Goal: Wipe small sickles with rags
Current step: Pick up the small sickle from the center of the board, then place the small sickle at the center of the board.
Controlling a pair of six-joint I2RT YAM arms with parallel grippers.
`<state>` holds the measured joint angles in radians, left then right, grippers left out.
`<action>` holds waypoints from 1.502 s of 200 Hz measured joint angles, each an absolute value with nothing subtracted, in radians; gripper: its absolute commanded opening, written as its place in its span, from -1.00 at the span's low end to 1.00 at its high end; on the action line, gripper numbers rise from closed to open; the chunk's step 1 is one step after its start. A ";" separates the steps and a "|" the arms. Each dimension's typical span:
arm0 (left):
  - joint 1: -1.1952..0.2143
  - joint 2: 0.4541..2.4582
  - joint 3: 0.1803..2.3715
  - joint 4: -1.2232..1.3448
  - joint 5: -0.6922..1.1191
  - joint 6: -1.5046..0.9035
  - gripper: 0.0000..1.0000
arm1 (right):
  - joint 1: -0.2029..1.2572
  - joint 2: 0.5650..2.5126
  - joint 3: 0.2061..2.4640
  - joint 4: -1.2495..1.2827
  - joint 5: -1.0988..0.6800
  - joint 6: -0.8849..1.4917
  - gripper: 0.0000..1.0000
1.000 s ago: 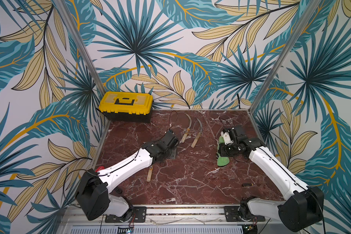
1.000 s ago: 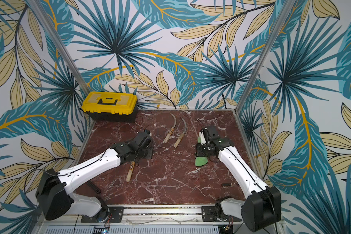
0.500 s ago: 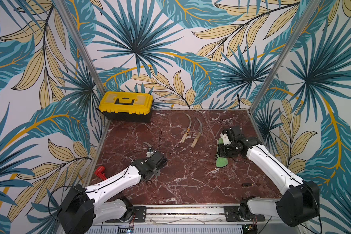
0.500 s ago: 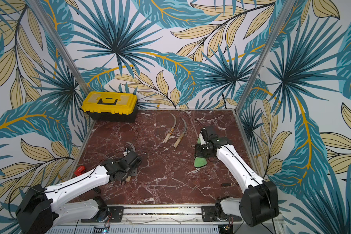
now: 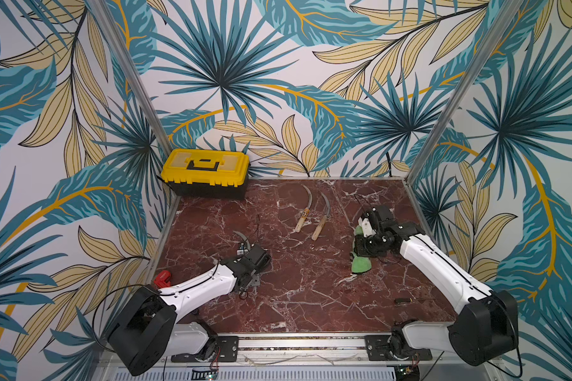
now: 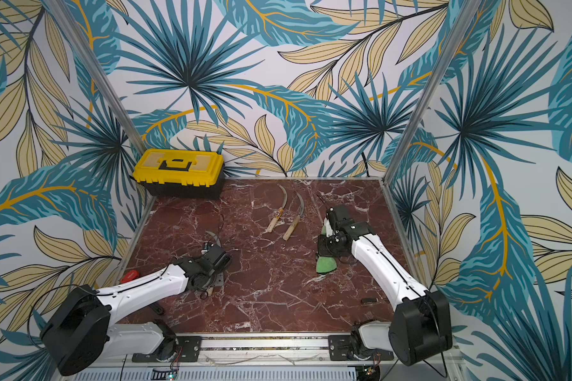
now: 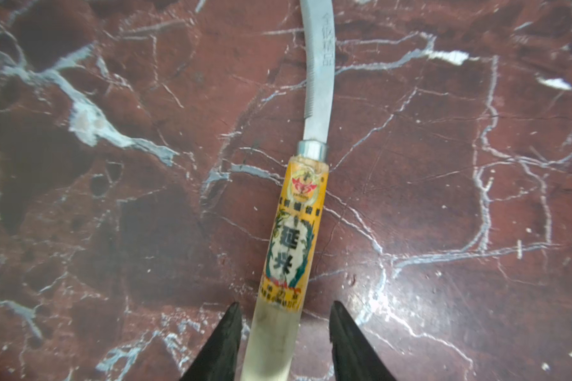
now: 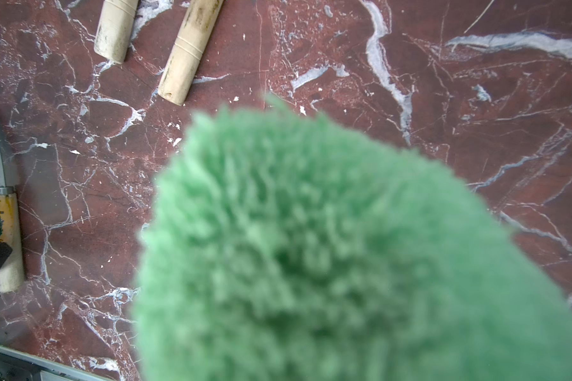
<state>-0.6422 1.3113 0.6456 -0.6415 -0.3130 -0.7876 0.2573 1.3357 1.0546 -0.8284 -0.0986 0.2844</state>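
Front left on the surface (image 5: 311,297), the left claw (image 7: 284,306) stands apart, its fingers either side of the handle end of a sickle (image 7: 294,227) that lies flat, with gaps showing. Farther in on the right, the right claw (image 5: 365,245) is clamped on the green rag (image 8: 311,247), which hangs below it. Beyond, a second sickle (image 5: 305,211) and a third sickle (image 5: 322,217) lie side by side. A yellow toolbox (image 5: 207,171) sits back left.

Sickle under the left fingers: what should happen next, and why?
Probably close the left fingers on the sickle handle: they straddle it, not yet gripping, and the right arm already holds the rag for wiping.
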 measured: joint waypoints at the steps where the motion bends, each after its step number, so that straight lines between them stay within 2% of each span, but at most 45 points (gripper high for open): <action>1: -0.642 1.312 0.645 -0.640 -0.312 -0.787 -0.12 | 0.257 1.336 1.055 -0.828 -0.099 0.284 -0.72; 25: -0.633 1.361 0.644 -0.624 -0.291 -0.780 -0.14 | 0.257 1.336 1.055 -0.828 -0.099 0.285 -0.72; 39: -0.632 1.380 0.642 -0.613 -0.284 -0.775 -0.23 | 0.257 1.336 1.055 -0.828 -0.099 0.285 -0.72; 101: -0.624 1.385 0.634 -0.556 -0.262 -0.773 -1.00 | 0.257 1.336 1.054 -0.829 -0.094 0.285 -0.72; 173: -0.633 1.288 0.633 -0.569 -0.212 -0.748 -1.00 | 0.257 1.334 1.055 -0.836 -0.094 0.293 -0.72; 214: -0.729 1.272 0.811 -0.617 -0.204 -0.667 -1.00 | 0.257 1.290 1.050 -0.838 -0.083 0.300 -0.72; 249: -0.833 1.355 0.986 -0.610 -0.178 -0.540 -1.00 | 0.257 1.275 1.024 -0.852 -0.056 0.300 -0.72; 300: -0.982 1.538 1.097 -0.611 -0.115 -0.334 -1.00 | 0.223 1.229 0.965 -0.875 -0.044 0.308 -0.72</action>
<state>-0.9821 1.5379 1.0973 -0.6109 -0.1154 -0.3336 0.2230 1.2293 0.9646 -0.8745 -0.0444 0.3077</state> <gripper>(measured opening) 0.236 0.167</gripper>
